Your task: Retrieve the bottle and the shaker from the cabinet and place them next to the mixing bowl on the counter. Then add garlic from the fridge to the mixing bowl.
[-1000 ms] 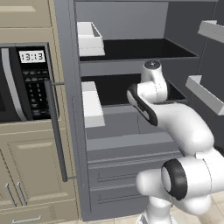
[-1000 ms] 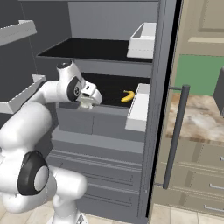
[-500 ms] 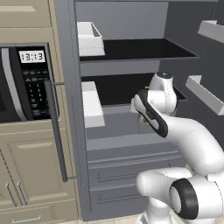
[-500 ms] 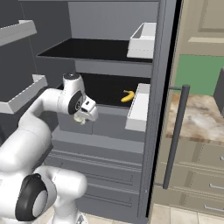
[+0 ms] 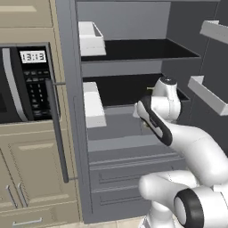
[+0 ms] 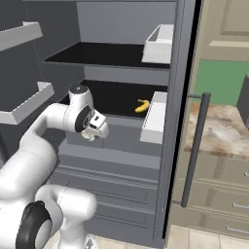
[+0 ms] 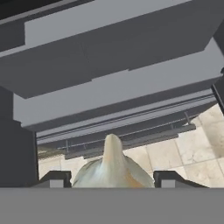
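My gripper (image 7: 111,179) is shut on a pale garlic bulb (image 7: 113,168), whose pointed tip rises between the two dark fingertips (image 7: 54,178). The hand (image 6: 92,130) hangs in front of the open dark grey fridge (image 6: 112,53), just below its lower black shelf (image 5: 129,87), with the garlic (image 6: 87,135) under it. The hand view looks down past the grey fridge drawers (image 7: 118,96) to the tiled floor. A strip of the mottled counter (image 6: 219,126) lies right of the fridge. The bottle, shaker and mixing bowl are out of view.
A banana (image 6: 142,105) lies on the lower shelf. White bins (image 5: 91,38) (image 5: 93,104) sit at the shelf ends. The fridge door's bar handle (image 6: 194,151) stands right of the arm; door shelves (image 6: 24,102) jut out on the other side. A black microwave (image 5: 26,84) is beside the fridge.
The hand has drawn back from the lower shelf and dropped lower in front of the fridge, carrying the garlic. The grip has stayed the same.
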Motion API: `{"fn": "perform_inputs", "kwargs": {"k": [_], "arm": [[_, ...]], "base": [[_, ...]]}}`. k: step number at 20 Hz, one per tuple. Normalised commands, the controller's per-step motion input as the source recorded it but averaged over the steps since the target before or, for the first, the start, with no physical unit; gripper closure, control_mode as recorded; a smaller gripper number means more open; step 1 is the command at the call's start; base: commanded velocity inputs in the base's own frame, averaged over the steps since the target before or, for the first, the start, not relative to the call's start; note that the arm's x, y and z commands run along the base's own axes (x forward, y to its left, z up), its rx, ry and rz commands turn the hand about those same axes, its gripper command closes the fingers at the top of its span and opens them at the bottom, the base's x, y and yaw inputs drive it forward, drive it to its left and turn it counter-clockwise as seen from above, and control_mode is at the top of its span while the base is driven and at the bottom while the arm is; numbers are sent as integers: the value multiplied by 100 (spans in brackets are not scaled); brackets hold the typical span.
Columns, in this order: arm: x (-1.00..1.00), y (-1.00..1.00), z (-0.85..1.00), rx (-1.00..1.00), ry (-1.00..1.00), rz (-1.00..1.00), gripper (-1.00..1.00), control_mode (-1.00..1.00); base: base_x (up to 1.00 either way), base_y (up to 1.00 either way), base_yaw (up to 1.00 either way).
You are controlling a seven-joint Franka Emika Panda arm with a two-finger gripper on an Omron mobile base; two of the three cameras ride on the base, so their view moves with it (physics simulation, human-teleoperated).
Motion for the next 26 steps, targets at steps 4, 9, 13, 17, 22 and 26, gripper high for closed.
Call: {"fn": "perform_inputs", "kwargs": {"k": [4, 9, 13, 17, 22, 26], "arm": [[0, 0, 0, 0, 0, 0, 100, 100], [0, 0, 0, 0, 0, 0, 100, 100], [0, 0, 0, 0, 0, 0, 100, 100], [0, 0, 0, 0, 0, 0, 100, 100], [0, 0, 0, 0, 0, 0, 100, 100], [0, 0, 0, 0, 0, 0, 100, 100]], "base": [[-82, -7, -20], [-77, 0, -37], [-31, -27, -61], [-11, -25, -81], [0, -34, -87], [2, -47, -83]]}}
